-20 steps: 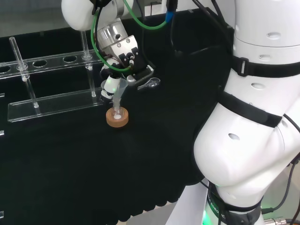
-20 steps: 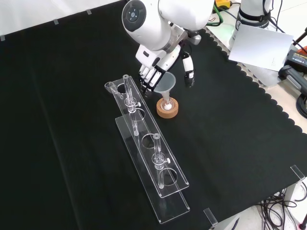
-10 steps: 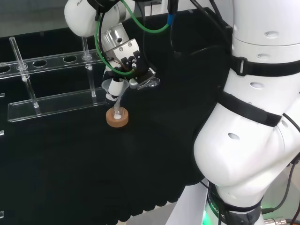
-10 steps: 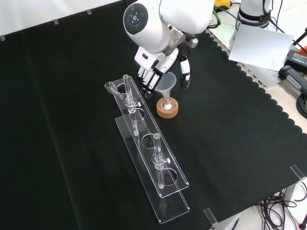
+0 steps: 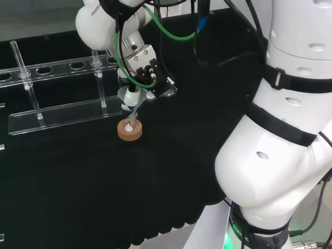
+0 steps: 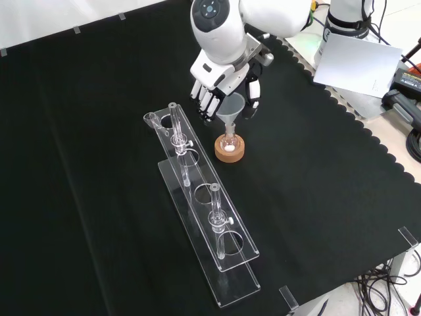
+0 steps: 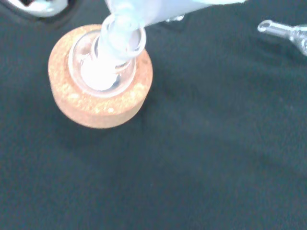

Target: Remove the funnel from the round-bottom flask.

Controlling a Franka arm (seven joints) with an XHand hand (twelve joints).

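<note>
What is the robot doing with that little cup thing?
The robot's hand is holding a clear funnel by its wide top. The funnel's thin stem is still poking into a small round flask that sits on a cork ring on the black cloth. A clear rack stands beside it.

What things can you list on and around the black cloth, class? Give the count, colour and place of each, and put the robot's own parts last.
Cork ring: one, tan, on the cloth right of the rack in the front view.
Flask: one, clear with something white inside, seated in the cork ring.
Funnel: one, clear, stem tilted into the flask's neck, cone between the hand's fingers and thumb.
Rack: one, clear plastic, long, with upright tubes in it.
Cloth: one, black, covering the bench.
Hand: one, black and white, curled round the funnel.
Arm: one, white, at the head view's right.
</note>
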